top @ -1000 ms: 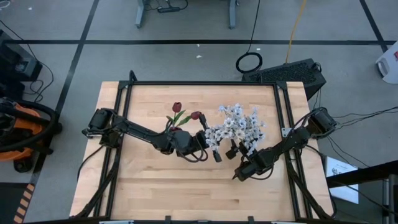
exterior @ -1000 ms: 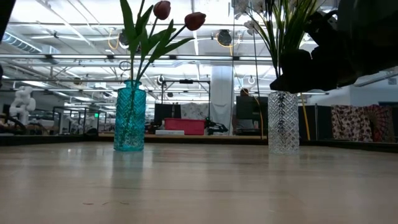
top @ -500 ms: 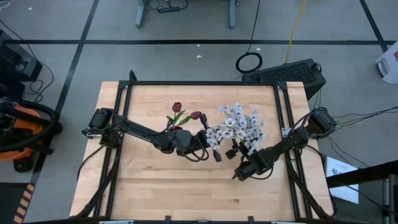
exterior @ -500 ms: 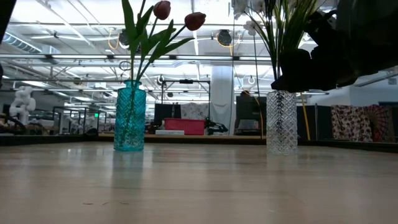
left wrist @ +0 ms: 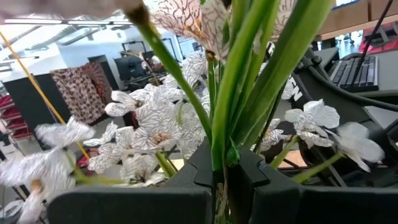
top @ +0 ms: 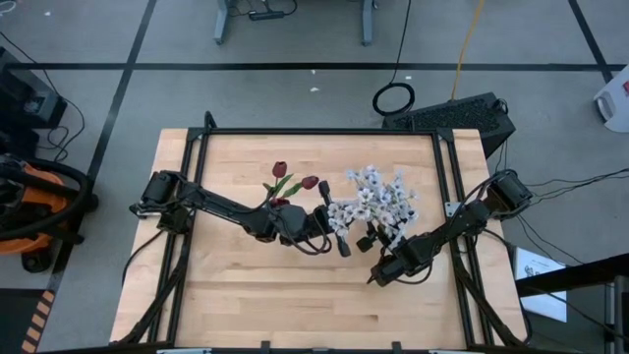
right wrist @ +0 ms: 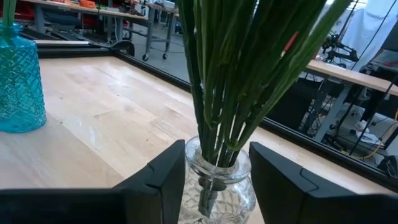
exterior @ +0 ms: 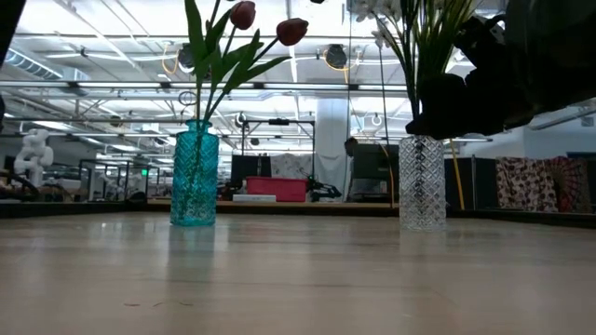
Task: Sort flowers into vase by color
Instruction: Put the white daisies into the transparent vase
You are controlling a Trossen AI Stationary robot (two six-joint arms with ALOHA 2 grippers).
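Note:
A spray of white, dark-veined flowers (top: 373, 202) stands with its green stems (right wrist: 224, 93) in a clear glass vase (exterior: 422, 181) right of the table's centre. Three red tulips (exterior: 291, 31) stand in a teal vase (exterior: 195, 172) to its left. My left gripper (top: 337, 236) is shut on green stems among the white blossoms (left wrist: 155, 127). My right gripper (top: 376, 239) has a finger on each side of the clear vase's neck. My left gripper pinches a few green stems (left wrist: 217, 155) between its two fingers, below the blossoms. The fingers come about level from the table's left and lie across the stems, which stand roughly upright. The spray's stems reach into the vase. My right gripper holds the clear vase's neck (right wrist: 217, 167) between its two fingers (right wrist: 165, 177), one on each side of the glass just under the rim. It comes from the table's near right side, slanting down. The vase stands upright with its base on the table.
The teal vase also shows in the right wrist view (right wrist: 18, 81), a short way left of the clear vase. A black frame (top: 314, 131) runs round the wooden table top. Bare wood lies near the front edge (top: 295, 305).
The clear vase has hardly moved, still upright, with my right gripper at its neck. The white spray has shifted slightly.

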